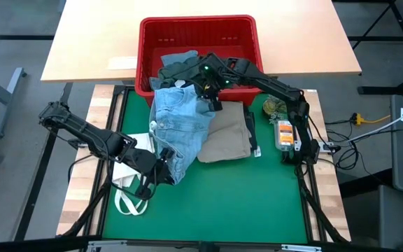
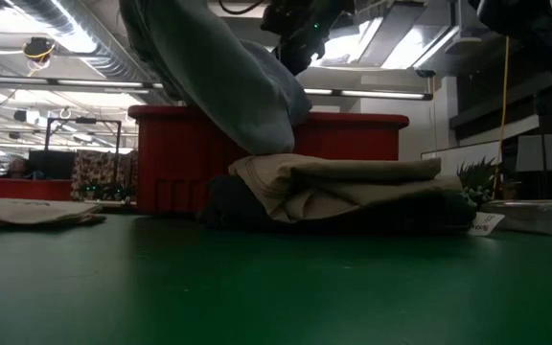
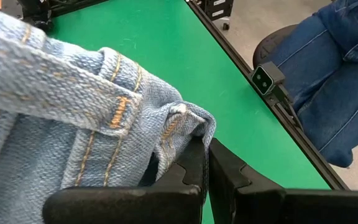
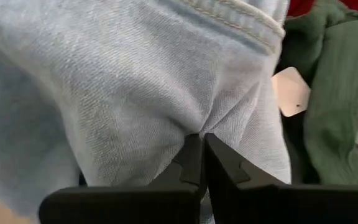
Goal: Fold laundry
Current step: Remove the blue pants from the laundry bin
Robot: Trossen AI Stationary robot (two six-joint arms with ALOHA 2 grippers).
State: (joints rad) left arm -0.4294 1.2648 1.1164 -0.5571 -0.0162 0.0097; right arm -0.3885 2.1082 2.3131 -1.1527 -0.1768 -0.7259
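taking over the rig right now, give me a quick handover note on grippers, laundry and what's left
Left gripper: shut on the light blue denim jeans, at their end nearer the front edge of the green table mat.
Right gripper: shut on the same jeans, at the end by the red plastic basket.
The jeans hang lifted between both arms, not yet folded.
Done: a folded beige cloth piece lies on the mat, on top of a dark piece.
Left: fold the jeans; a dark green garment still sits in the basket.
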